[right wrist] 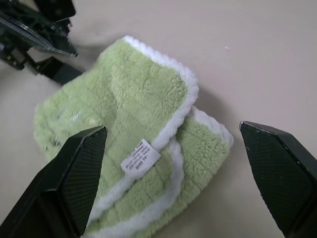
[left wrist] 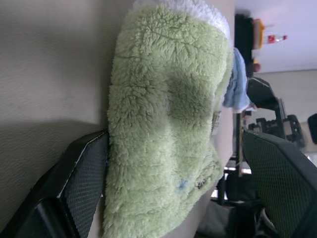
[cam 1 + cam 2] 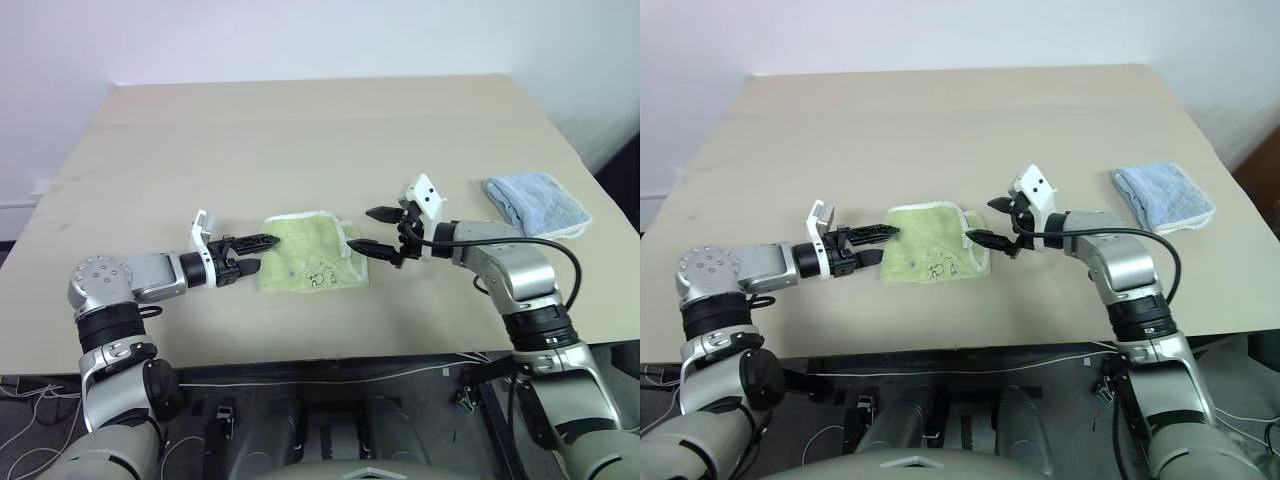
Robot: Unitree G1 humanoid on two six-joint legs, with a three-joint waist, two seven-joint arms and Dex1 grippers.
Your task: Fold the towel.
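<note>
The light green towel (image 3: 310,254) lies folded on the tan table (image 3: 300,130), near its front edge, with white edging and a small white label (image 1: 141,157) showing on the right side. My left gripper (image 3: 262,252) is at the towel's left edge, open, its fingers (image 2: 84,183) standing to either side of the cloth's near end (image 2: 163,99). My right gripper (image 3: 362,229) hovers open just off the towel's right edge, nothing between its fingers (image 1: 74,173). In the right wrist view the left gripper (image 1: 39,34) shows beyond the towel (image 1: 133,114).
A smaller folded light blue cloth (image 3: 537,203) lies on the table at the right, near the table's right edge. The table's front edge runs just below both arms, with cables hanging under it.
</note>
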